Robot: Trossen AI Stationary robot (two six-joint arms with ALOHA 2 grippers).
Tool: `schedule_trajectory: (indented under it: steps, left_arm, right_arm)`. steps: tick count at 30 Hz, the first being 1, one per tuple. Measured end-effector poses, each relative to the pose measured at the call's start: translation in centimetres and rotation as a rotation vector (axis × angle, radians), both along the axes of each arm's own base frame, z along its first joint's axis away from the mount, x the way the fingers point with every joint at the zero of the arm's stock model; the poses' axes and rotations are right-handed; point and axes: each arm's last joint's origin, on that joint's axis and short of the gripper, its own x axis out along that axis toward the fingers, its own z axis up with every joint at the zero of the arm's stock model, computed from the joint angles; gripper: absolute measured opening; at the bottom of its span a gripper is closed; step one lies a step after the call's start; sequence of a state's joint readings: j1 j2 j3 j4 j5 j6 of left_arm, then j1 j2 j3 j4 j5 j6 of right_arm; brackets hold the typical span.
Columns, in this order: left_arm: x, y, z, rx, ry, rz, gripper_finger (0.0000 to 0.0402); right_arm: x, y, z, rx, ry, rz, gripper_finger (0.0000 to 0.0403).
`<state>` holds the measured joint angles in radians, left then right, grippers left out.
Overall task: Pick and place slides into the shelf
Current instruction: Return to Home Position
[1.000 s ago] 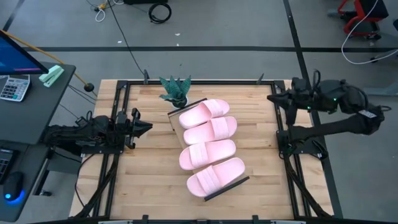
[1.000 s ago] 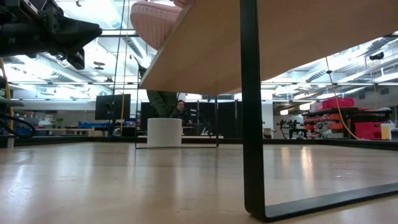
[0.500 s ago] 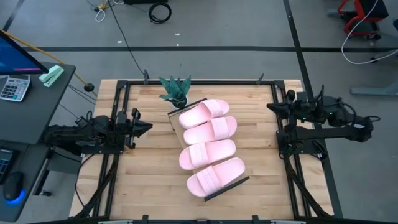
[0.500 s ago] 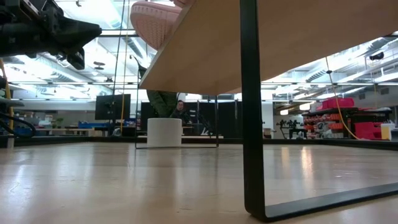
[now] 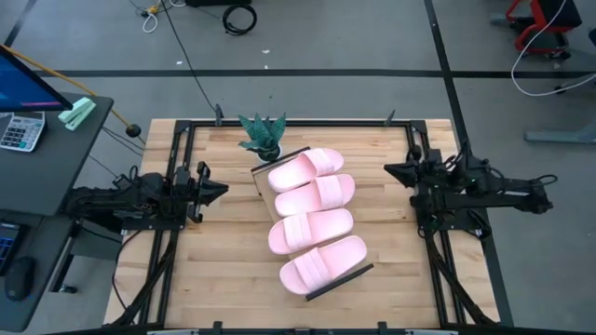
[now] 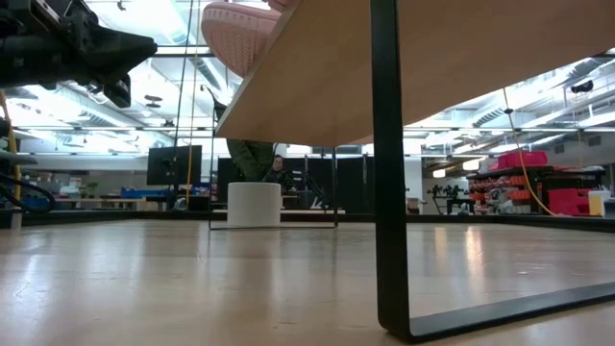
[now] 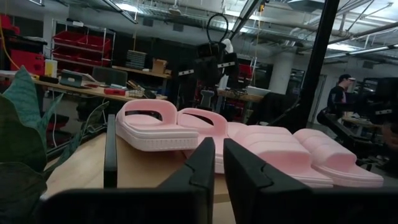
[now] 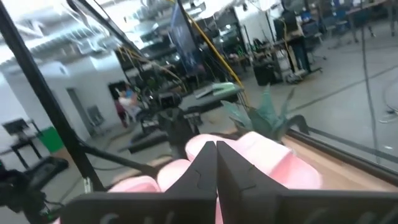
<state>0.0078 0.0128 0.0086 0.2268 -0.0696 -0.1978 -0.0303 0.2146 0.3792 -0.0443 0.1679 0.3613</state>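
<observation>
resting on the shelf (image 5: 262, 180), four slides (image 5: 313, 218); left claw (image 5: 216, 190) and right claw (image 5: 391, 171) closed, empty

Closed right gripper (image 8: 216, 163) faces pink slides (image 8: 261, 163) and a plant (image 8: 264, 118).

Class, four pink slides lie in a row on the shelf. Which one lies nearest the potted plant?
The end slide at the far end of the shelf, right beside the plant; the other three lie progressively farther down the row.

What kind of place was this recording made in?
Probably a robotics lab or workshop: a butcher-block table framed by arm mounts, red storage bins on racks behind, cables across a grey floor.
</observation>
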Motion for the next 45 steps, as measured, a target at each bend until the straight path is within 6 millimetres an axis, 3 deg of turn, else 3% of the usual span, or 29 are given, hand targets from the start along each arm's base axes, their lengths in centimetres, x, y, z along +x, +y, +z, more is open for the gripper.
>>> schedule_trajectory:
  steps: [13,27,35,45]
  left_arm:
    - [0.0,0.0,0.0,0.0,0.0,0.0,0.0031]
    - [0.0,0.0,0.0,0.001,0.0,0.0,0.0039]
    - [0.0,0.0,0.0,0.0,0.0,0.0,0.0028]
    - [0.0,0.0,0.0,0.001,0.002,0.001,0.0042]
  right_arm:
    - [1.5,0.1,-4.6,0.063,-0.149,0.056,0.0]
    - [-0.7,0.3,-4.3,0.044,-0.258,0.104,0.0]
    - [-0.5,0.3,-4.9,0.048,-0.176,0.119,0.0]
    - [-0.6,0.4,-4.7,0.036,-0.21,0.129,0.0]
